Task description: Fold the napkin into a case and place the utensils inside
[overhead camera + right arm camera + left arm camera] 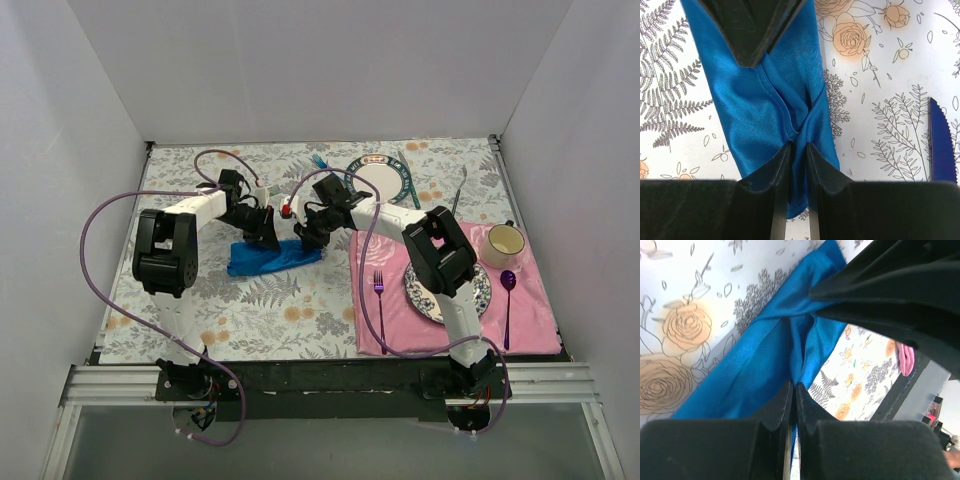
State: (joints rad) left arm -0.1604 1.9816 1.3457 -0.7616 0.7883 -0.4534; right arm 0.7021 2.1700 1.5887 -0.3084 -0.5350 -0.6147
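Note:
The bright blue napkin (270, 258) lies bunched in a long strip on the floral tablecloth, between the two arms. My left gripper (793, 386) is shut on a fold of the napkin (755, 375) near the middle. Towards the right end my right gripper (798, 146) is shut on a pinched ridge of the napkin (750, 105). In the top view the left gripper (266, 236) and the right gripper (311, 240) stand close together over the cloth. A dark serrated knife (942, 147) lies right of the napkin. A light-blue fork (319, 161) lies at the back.
A pink placemat (535, 320) at the right carries a patterned plate (484, 290), a magenta fork (379, 296), a purple spoon (508, 300) and a cream mug (505, 243). Another plate (380, 178) and a teal knife (409, 184) sit at the back.

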